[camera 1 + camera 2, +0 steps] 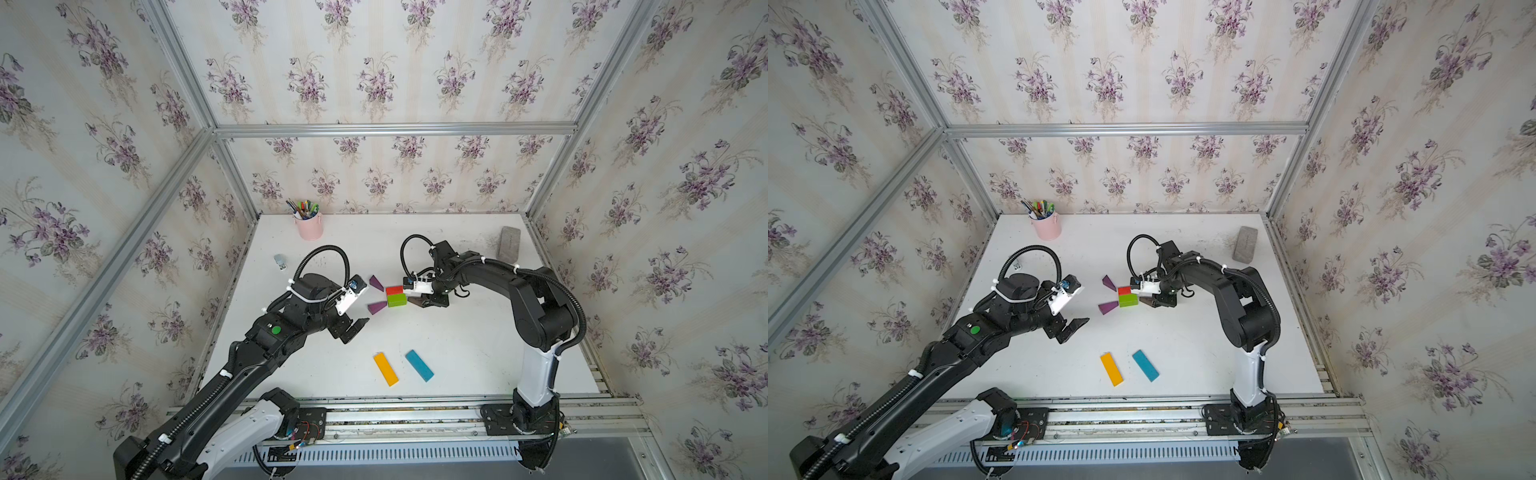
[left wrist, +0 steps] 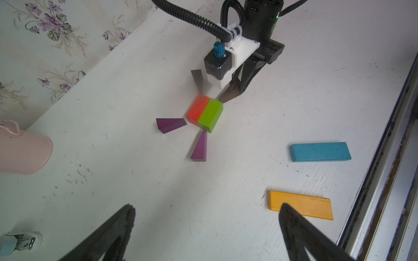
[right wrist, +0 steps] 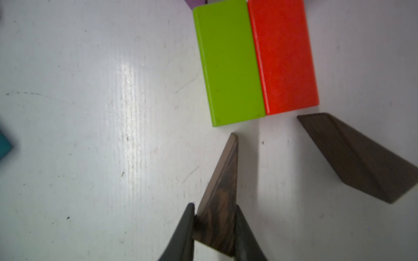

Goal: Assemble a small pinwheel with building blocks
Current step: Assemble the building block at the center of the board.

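One brown wedge pinched at its thick end in right claw | long axis aimed at green brick, thin tip just short of its corner | second brown wedge lies near red brick, bricks touching | left claw spread wide over tabletop, near yellow bar

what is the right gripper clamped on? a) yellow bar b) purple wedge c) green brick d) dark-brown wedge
d: the right wrist view shows the right gripper pinching the wide end of a dark-brown wedge, its tip near the green brick.
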